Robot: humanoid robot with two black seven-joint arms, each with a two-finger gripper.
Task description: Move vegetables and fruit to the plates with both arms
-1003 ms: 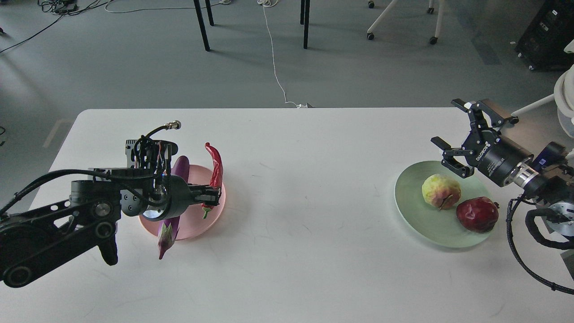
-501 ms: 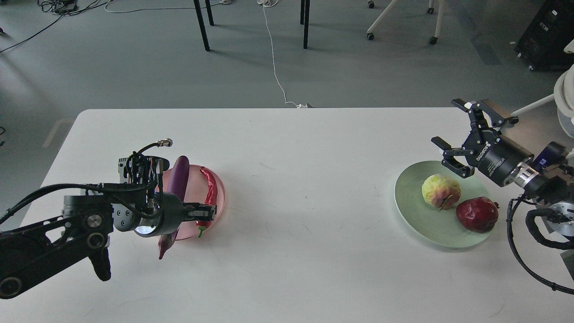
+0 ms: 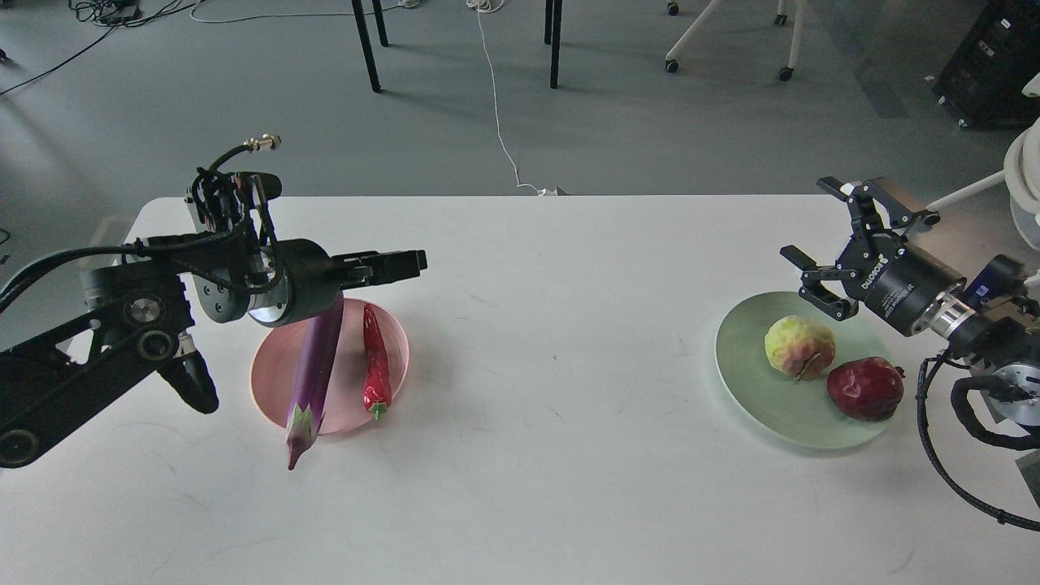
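The purple eggplant point(image 3: 314, 366) lies across the pink plate point(image 3: 270, 382), its calyx end hanging over the plate's near rim. The red chili point(image 3: 375, 366) lies on the same plate to the eggplant's right. My left gripper point(image 3: 410, 263) hovers above the plate's far edge, open and empty, pointing right. The yellow-green fruit point(image 3: 799, 345) and the dark red fruit point(image 3: 865, 388) sit on the mint green plate point(image 3: 751, 390). My right gripper point(image 3: 808, 223) is wide open and empty, just beyond that plate's far edge.
The white table point(image 3: 552, 455) carries only the two plates. Beyond its far edge are chair legs point(image 3: 366, 45), a white cable point(image 3: 496, 106) on the grey floor and a black case point(image 3: 991, 65) at the far right.
My left gripper let go of the chili, which now lies flat on the pink plate, then rose and pulled back. The right arm has not moved.
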